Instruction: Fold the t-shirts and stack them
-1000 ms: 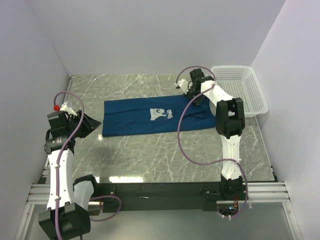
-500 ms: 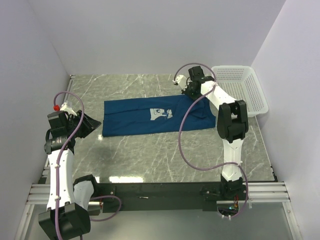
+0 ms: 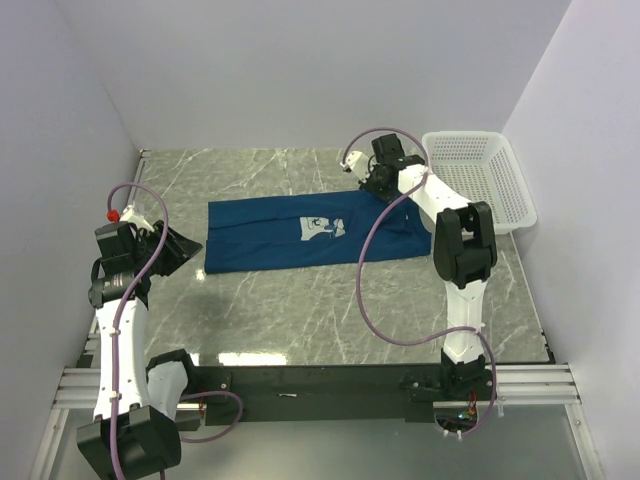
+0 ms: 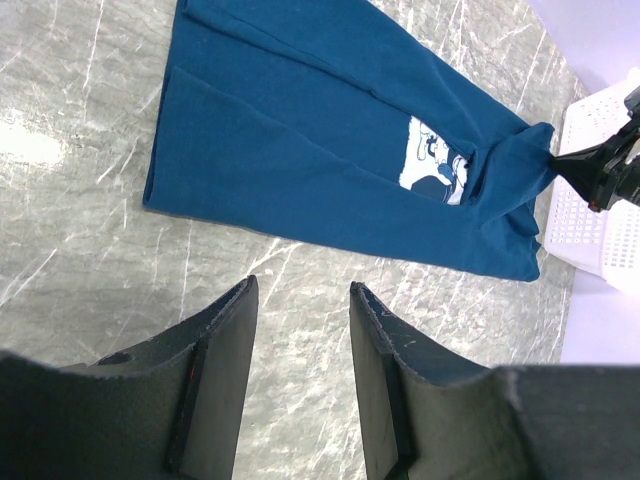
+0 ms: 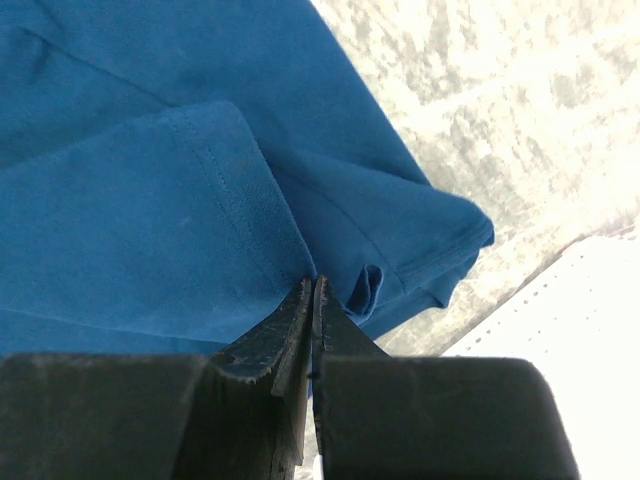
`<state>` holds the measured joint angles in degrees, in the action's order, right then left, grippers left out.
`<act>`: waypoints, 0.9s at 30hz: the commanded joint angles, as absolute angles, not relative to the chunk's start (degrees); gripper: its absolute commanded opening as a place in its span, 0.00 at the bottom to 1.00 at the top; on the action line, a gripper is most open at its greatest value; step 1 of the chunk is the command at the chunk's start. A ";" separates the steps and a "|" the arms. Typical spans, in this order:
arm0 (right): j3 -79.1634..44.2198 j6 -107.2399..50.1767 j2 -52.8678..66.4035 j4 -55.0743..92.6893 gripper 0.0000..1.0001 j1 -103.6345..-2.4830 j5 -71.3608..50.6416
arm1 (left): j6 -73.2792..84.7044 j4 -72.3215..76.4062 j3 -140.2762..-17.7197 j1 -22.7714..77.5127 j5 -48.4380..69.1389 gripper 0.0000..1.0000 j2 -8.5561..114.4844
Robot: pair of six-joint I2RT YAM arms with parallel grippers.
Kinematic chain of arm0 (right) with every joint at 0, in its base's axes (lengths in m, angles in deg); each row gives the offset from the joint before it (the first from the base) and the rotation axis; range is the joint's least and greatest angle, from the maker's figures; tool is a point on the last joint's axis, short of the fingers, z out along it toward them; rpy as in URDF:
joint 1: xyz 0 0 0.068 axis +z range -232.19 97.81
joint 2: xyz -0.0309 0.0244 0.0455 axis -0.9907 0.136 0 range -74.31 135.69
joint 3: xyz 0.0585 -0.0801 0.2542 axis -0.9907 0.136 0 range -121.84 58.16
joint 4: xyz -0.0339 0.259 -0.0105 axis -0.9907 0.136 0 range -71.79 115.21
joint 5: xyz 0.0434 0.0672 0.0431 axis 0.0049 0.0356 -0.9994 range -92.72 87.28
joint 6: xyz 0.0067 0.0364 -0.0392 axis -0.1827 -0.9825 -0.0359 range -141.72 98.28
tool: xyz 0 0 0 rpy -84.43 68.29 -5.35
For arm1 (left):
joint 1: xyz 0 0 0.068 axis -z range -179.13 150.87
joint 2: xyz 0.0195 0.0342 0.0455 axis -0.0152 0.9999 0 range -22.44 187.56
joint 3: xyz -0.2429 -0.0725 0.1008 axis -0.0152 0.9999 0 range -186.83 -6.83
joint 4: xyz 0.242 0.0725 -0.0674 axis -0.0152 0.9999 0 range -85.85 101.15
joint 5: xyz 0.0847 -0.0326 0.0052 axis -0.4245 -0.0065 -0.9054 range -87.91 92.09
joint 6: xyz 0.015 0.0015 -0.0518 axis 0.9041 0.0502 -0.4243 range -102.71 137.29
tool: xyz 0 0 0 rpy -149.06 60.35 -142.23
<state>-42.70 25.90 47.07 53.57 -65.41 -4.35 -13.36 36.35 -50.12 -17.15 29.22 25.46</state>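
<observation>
The dark blue t-shirt (image 3: 280,238) lies lengthways on the marble table, its white print (image 3: 322,228) facing up, its sides folded in. My right gripper (image 3: 374,181) is shut on the shirt's far right corner and holds that cloth a little above the table. In the right wrist view the closed fingertips (image 5: 314,283) pinch a hemmed edge of the blue shirt (image 5: 150,190). My left gripper (image 3: 187,248) is open and empty, just left of the shirt's left end. In the left wrist view the shirt (image 4: 300,130) lies beyond the gripper (image 4: 300,287).
A white mesh basket (image 3: 497,180) stands at the far right of the table, close behind my right gripper; it also shows in the left wrist view (image 4: 590,235) and the right wrist view (image 5: 575,340). White walls enclose the table on three sides.
My right gripper has moved a little up and toward the far side, lifting the shirt's far right corner with it. The left arm has not moved.
</observation>
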 commanded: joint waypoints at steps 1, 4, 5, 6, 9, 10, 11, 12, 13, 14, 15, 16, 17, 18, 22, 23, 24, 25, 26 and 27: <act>-42.38 26.45 42.14 50.73 0.05 -63.91 -3.69 | -12.50 35.17 -49.72 -17.32 29.78 0.47 25.37; -42.56 26.71 42.05 50.29 0.06 -63.47 -3.07 | -12.50 35.26 -49.72 -17.32 29.69 0.47 25.28; -42.82 26.80 42.23 50.29 0.06 -63.29 -2.90 | -12.50 35.26 -49.72 -17.32 29.69 0.47 25.28; -42.82 26.80 42.23 50.21 0.06 -63.12 -2.81 | -12.50 35.26 -49.81 -17.41 29.77 0.47 25.20; -42.65 26.80 42.06 49.50 0.06 -62.94 -2.81 | -12.42 35.26 -49.81 -17.41 29.86 0.47 25.28; -42.74 26.80 41.97 49.41 0.06 -62.85 -2.81 | -12.41 35.17 -49.81 -17.32 29.86 0.47 25.28; -42.82 26.71 42.05 49.24 0.06 -62.76 -2.81 | -12.50 35.17 -49.72 -17.32 29.78 0.47 25.28; -42.82 26.80 42.05 49.24 0.06 -62.67 -1.76 | -12.42 35.17 -49.72 -17.32 29.86 0.47 25.28; -42.82 26.71 41.97 49.24 0.06 -62.67 -1.58 | -12.41 35.17 -49.72 -17.41 29.78 0.47 25.28; -42.82 26.80 42.14 49.06 0.06 -62.59 -1.49 | -12.41 35.08 -49.72 -17.32 29.77 0.47 25.28; -42.82 26.71 42.14 48.97 0.07 -62.41 -1.31 | -12.50 35.17 -49.63 -17.32 29.77 0.47 25.28; -42.82 26.80 42.32 48.89 0.07 -62.32 -1.05 | -12.50 35.17 -49.72 -17.32 29.86 0.47 25.28; -42.82 26.80 42.23 48.54 0.07 -62.15 -0.61 | -12.50 35.17 -49.72 -17.32 29.78 0.47 25.20; -42.82 26.62 42.40 48.36 0.07 -61.97 -0.35 | -12.42 35.17 -49.72 -17.32 29.77 0.47 25.37; -43.52 25.22 43.54 45.82 0.14 -61.71 3.25 | -12.50 35.08 -49.72 -17.41 29.86 0.47 25.28; -44.57 24.52 44.16 45.64 0.24 -61.62 4.82 | -12.42 35.17 -49.72 -17.41 29.95 0.47 25.54; -45.45 24.34 44.95 46.16 0.46 -61.71 5.62 | -12.41 35.17 -49.72 -17.32 29.86 0.47 25.55; -46.50 23.82 46.35 46.94 0.52 -61.62 6.07 | -12.41 35.17 -49.63 -17.32 29.86 0.47 25.46; -47.56 22.42 46.62 47.39 0.55 -61.62 5.81 | -12.41 35.17 -49.63 -17.41 29.95 0.47 25.55; -47.05 21.62 46.45 46.26 0.62 -61.71 6.59 | -12.41 35.17 -49.72 -17.41 29.86 0.47 25.55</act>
<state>-44.03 24.39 46.94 48.98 -62.07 3.17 -13.36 36.35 -50.12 -17.15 29.22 25.46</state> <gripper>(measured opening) 0.575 0.473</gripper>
